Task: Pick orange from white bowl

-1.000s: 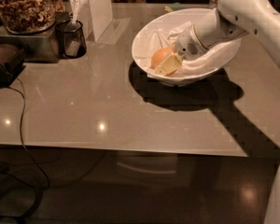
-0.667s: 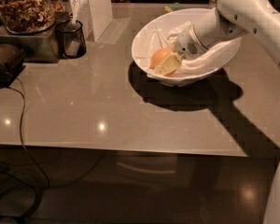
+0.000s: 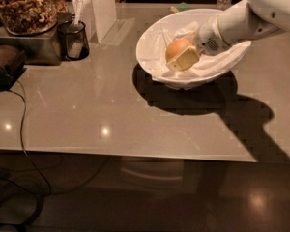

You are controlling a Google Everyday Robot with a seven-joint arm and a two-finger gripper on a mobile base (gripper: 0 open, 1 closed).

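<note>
The white bowl (image 3: 154,37) stands at the back right of the grey table, lined with a white cloth. The orange (image 3: 178,48) lies inside it, left of centre. My gripper (image 3: 182,58) reaches into the bowl from the right on a white arm. Its pale yellow fingers (image 3: 185,61) sit against the orange, one across the fruit's front lower side. The far side of the orange and the other finger are hidden.
A glass jar of nuts (image 3: 23,6) stands on a metal box at the back left. A small dark cup (image 3: 73,40) and a white upright box (image 3: 99,8) stand next to it. A dark device (image 3: 5,64) with a cable lies at the left edge.
The gripper and the orange have shifted slightly inside the bowl; the fruit now shows more above the finger. The bowl has not moved.
</note>
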